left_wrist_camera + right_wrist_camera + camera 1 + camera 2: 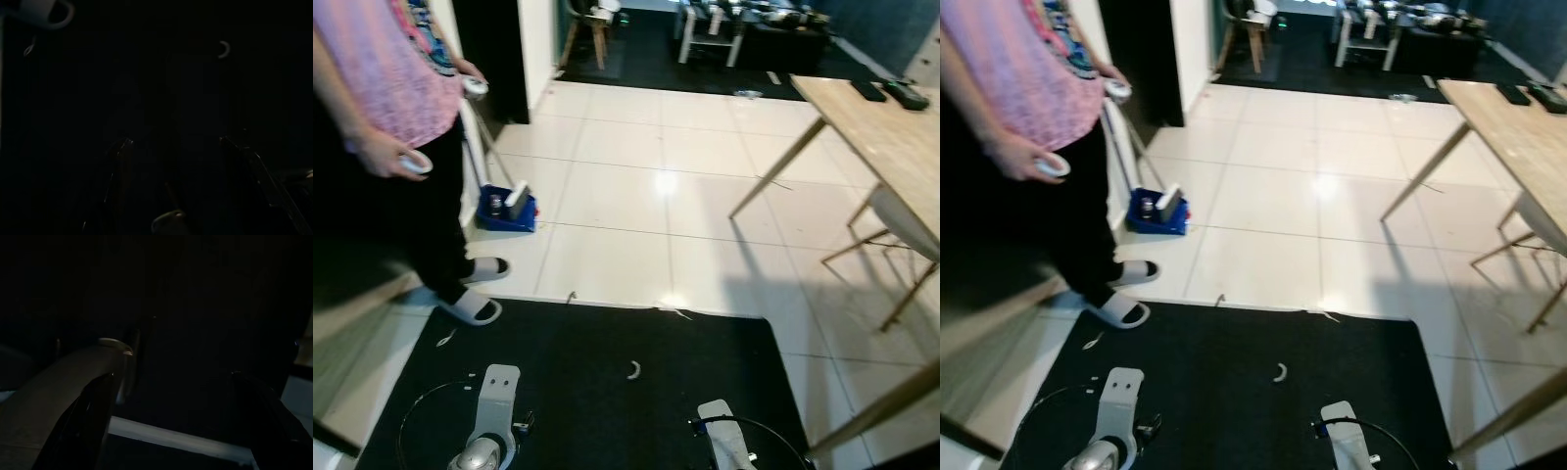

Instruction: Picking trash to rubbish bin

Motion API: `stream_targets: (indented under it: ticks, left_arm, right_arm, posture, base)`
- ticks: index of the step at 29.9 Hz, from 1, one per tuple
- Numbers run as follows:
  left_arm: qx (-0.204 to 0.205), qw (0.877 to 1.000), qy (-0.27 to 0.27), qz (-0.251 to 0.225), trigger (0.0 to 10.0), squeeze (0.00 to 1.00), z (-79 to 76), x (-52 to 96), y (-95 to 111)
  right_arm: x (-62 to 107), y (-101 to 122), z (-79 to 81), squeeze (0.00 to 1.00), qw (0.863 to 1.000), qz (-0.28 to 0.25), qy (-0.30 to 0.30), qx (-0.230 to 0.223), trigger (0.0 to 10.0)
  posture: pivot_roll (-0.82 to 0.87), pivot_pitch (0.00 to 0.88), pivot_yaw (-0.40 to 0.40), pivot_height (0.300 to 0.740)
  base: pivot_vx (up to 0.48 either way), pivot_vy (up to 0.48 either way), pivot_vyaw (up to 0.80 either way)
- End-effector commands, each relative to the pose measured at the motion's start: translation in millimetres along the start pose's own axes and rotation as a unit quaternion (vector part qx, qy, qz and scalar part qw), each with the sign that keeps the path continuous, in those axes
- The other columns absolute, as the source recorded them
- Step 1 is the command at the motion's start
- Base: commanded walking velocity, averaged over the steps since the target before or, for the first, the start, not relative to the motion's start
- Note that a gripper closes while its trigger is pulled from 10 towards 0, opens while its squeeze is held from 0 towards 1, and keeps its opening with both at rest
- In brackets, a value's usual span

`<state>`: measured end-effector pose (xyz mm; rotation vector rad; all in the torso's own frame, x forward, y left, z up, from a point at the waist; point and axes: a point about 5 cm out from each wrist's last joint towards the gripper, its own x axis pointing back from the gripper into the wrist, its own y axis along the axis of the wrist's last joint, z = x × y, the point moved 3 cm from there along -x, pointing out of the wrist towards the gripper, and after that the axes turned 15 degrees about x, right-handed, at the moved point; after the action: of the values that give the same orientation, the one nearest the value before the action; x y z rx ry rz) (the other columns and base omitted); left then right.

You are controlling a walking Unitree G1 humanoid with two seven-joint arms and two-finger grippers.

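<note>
A person (382,147) in a pink top stands at the far left, holding a white controller (415,164). Near their sandals a blue tray (507,211) sits on the white tiled floor (636,196). On the black mat (597,382) lies a small curved white scrap (633,369), between and ahead of both arms. The left end effector (176,147) and right end effector (171,387) hang low, each with fingers apart. A wooden desk (891,127) stands at right.
</note>
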<state>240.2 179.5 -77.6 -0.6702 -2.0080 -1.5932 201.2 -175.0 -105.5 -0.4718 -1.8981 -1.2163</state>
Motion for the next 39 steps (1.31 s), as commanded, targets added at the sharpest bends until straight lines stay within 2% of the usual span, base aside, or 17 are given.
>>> stream_targets:
  ticks: [1,39]
  left_arm:
    - [-0.006,1.000,0.000,0.009,10.0,0.00,-0.8,0.9,-5.4]
    - [-0.002,1.000,-0.002,0.012,10.0,0.00,0.3,1.0,-5.4]
  right_arm:
    - [1.4,-6.4,-0.4,0.00,1.000,0.010,-0.004,-0.010,10.0]
    - [0.7,-4.9,0.3,0.00,1.000,0.011,-0.002,-0.009,10.0]
  posture:
    - [0.09,0.080,-0.015,0.740]
    - [0.09,0.078,-0.016,0.740]
  base:
    - [0.000,0.000,-0.80]
    - [0.000,0.000,-0.80]
